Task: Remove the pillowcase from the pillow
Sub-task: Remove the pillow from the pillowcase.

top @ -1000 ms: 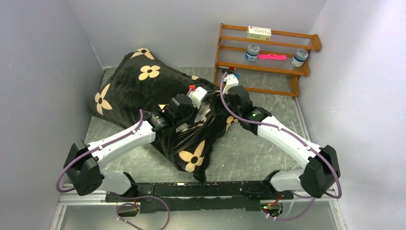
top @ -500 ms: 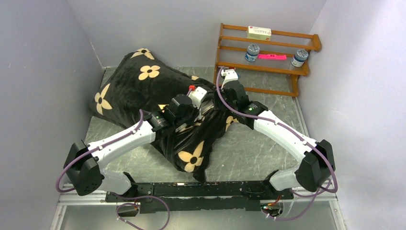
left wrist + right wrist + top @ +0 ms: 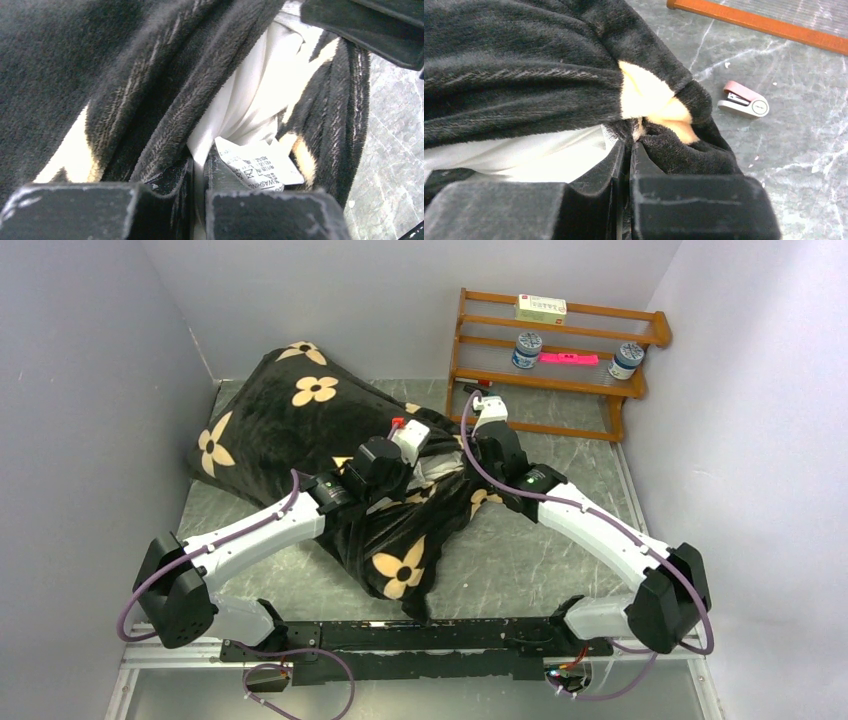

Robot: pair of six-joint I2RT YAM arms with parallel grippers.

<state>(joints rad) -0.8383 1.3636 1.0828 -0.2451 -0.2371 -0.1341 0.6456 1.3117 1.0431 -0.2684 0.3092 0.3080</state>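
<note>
**Both claws pinched at the pillowcase mouth, pillow almost fully inside**

A black plush pillowcase (image 3: 290, 430) printed with tan flowers lies diagonally across the grey counter (image 3: 520, 560), running from the back left corner toward the near middle. It is stuffed full. The white pillow (image 3: 250, 90) shows only as a small patch at the open end, near the middle of the counter, where the two arms meet.

The left claw (image 3: 200, 167) is closed tight, with a thin fold of white cloth between its fingers, which looks like the pillow itself. A printed care label (image 3: 260, 167) sits just beside that pinch. The right claw (image 3: 629, 150) is also closed, its fingers nearly touching, clamped on the plush black hem beside a tan petal. White pillow cloth lies directly next to that grip.

Several things could go wrong from here:

- The left hold is on a very thin fold, so a hard pull may let the pillow slip free.
- It is hard to tell whether the label is caught in that pinch. If it is, the label could tear.
- The right claw may have caught some white cloth along with the hem. Case and pillow would then move together instead of separating.
- Nearly all the pillow is inside the case, so drag will likely be high.
- The two claws sit close together and could knock each other.
- A small stapler (image 3: 744, 100) and a wooden rack (image 3: 555, 360) are near the right claw and could be swept by moving fabric.
</note>
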